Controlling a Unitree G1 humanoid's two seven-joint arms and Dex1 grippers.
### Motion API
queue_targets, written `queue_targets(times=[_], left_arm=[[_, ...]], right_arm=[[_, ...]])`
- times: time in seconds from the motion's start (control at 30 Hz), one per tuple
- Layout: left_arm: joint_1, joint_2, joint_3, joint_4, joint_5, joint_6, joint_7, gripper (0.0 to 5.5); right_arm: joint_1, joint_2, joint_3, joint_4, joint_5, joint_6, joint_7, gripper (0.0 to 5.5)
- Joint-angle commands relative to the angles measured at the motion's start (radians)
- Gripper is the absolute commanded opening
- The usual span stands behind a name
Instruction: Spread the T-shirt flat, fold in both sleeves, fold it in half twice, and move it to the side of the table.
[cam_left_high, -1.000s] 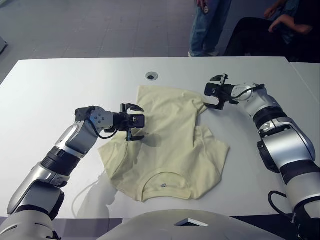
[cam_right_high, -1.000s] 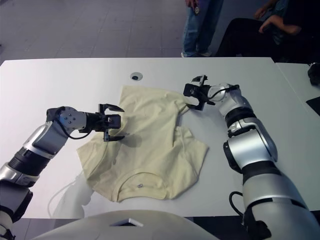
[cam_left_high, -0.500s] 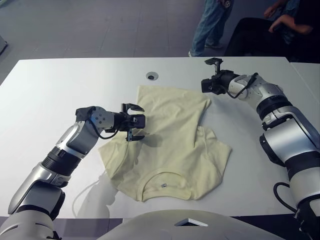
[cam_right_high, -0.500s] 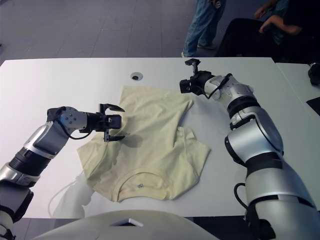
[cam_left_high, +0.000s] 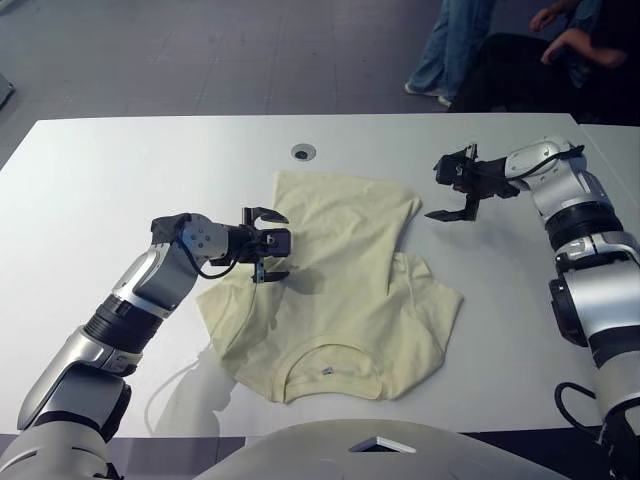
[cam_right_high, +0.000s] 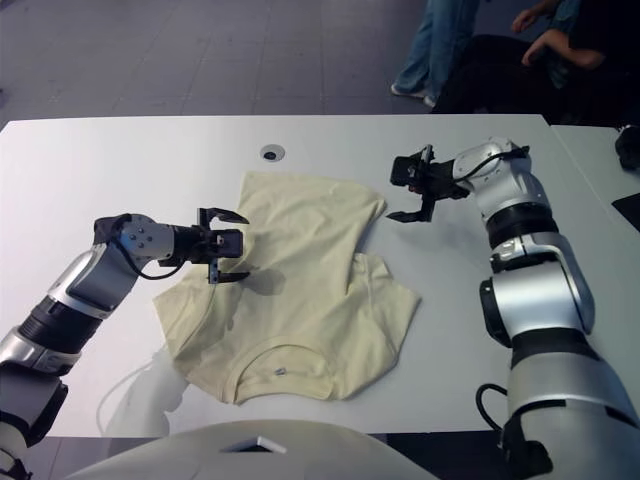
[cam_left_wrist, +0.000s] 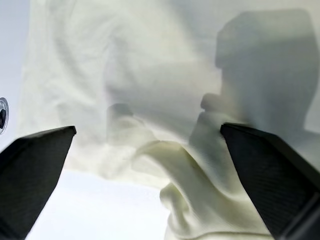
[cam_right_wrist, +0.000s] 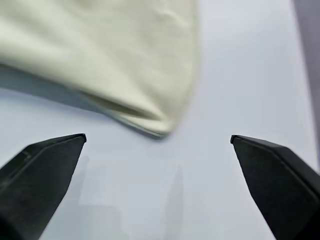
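Observation:
A pale yellow T-shirt (cam_left_high: 340, 280) lies crumpled on the white table (cam_left_high: 120, 190), collar toward the near edge and hem toward the far side. My left gripper (cam_left_high: 268, 244) hovers open just above the shirt's left side, near a raised fold (cam_left_wrist: 165, 165). My right gripper (cam_left_high: 456, 189) is open, empty, and lifted off the table a little to the right of the shirt's far right corner (cam_right_wrist: 150, 120).
A round cable hole (cam_left_high: 303, 152) sits in the table beyond the shirt. A cable's thin shadow lies at the near left edge. Bare table lies to the left and right of the shirt.
My right gripper has moved off the shirt's far right corner, lifted and swung away to the right. That corner now lies flatter. The left arm has stayed still.

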Motion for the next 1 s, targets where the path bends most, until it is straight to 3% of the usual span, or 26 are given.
queue_targets(times=[0.03, 0.4, 1.0], left_arm=[[0.05, 0.004, -0.042, 0.022, 0.031, 0.022, -0.031, 5.4], [0.056, 0.003, -0.044, 0.016, 0.036, 0.026, -0.029, 5.4], [0.052, -0.001, -0.048, 0.025, 0.045, 0.021, -0.03, 5.4]], right_arm=[[0.078, -0.004, -0.006, -0.152, 0.028, 0.069, 0.03, 5.39], [0.182, 0.034, 0.001, -0.343, 0.056, 0.169, 0.004, 5.39], [0.199, 0.079, 0.018, -0.405, 0.069, 0.212, -0.037, 5.39]])
